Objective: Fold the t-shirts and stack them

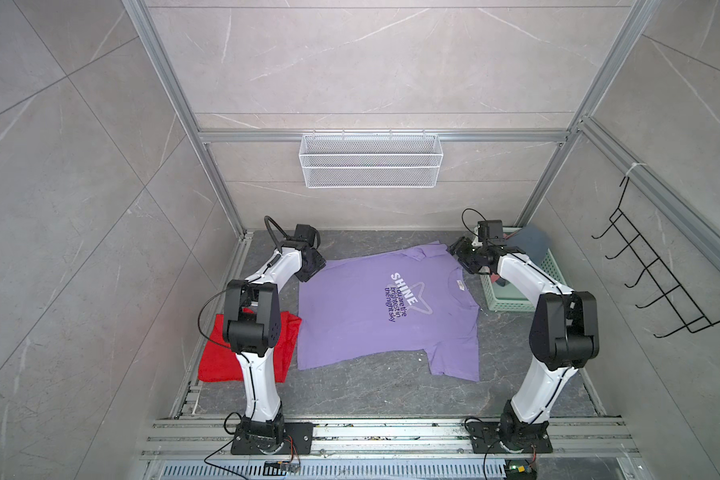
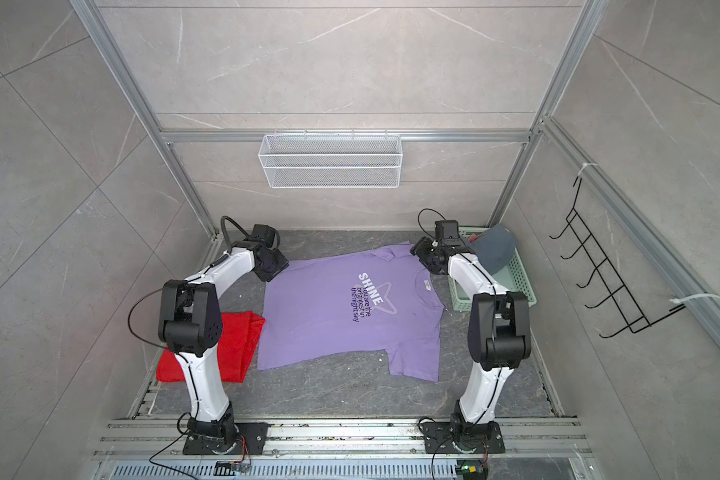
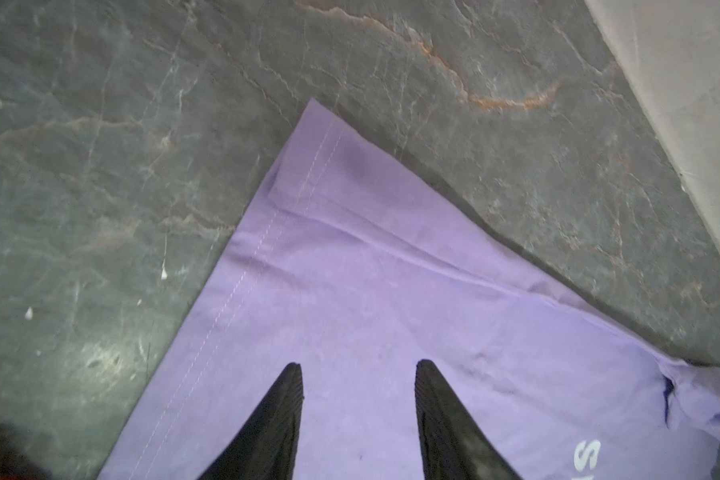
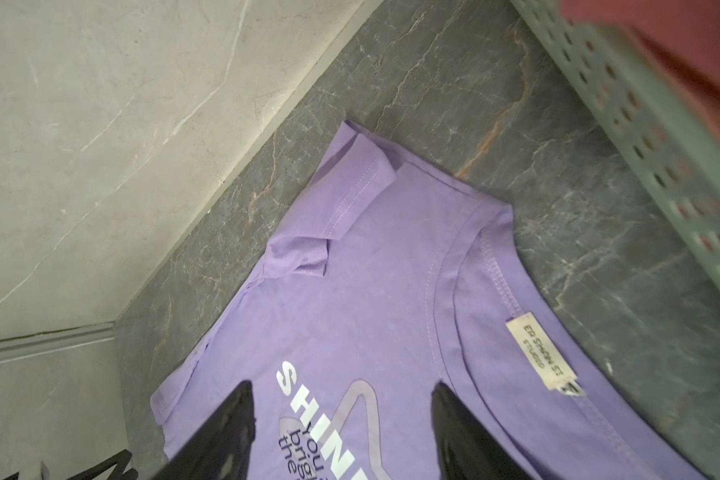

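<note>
**Q:** Two top views: status?
**A:** In both top views the purple t-shirt lies spread on the table. The left gripper is at its far hem corner, the right gripper at its far shoulder. The red t-shirt lies just left of it.
**Q:** Left wrist view?
**A:** Jaws apart, nothing clamped, over the hem corner.
**Q:** Right wrist view?
**A:** Jaws apart, over the "SHINE" print beside the collar.
</note>
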`<act>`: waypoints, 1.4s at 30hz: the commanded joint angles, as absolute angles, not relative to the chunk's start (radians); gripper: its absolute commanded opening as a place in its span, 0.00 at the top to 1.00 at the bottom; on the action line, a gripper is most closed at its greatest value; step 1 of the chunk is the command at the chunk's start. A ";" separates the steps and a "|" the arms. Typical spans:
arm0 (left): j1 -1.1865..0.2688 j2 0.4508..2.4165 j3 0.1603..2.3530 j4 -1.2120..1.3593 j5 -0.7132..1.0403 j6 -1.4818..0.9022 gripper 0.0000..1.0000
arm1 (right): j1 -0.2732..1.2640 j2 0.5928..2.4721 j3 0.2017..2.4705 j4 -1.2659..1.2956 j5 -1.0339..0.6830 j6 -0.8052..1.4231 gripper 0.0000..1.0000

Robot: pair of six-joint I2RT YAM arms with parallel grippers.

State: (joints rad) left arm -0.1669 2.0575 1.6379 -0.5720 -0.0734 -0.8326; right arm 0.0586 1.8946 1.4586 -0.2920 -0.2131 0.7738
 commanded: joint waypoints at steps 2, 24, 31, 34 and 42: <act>-0.137 2.124 1.719 -0.638 -0.070 -0.823 0.52 | 0.063 1.977 1.501 -0.220 -0.211 0.829 0.32; -0.047 2.281 1.785 -0.487 0.060 -0.859 0.59 | 0.127 2.276 1.738 -0.191 -0.100 0.885 0.32; -0.033 2.298 1.795 -0.433 0.103 -0.902 0.80 | 0.127 2.351 1.843 -0.253 -0.053 0.883 0.32; -0.028 2.274 1.770 -0.366 0.137 -0.929 0.82 | 0.124 2.366 1.870 -0.261 -0.023 0.881 0.33; -0.014 2.264 1.734 -0.201 0.244 -1.026 0.92 | 0.098 2.414 1.910 -0.252 -0.009 0.914 0.34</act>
State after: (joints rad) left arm -0.0250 2.2875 1.7386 -0.3016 0.1814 -0.9741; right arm 0.1089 2.3741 1.8820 -0.2306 -0.0360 0.8913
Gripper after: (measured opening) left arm 0.092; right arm 0.666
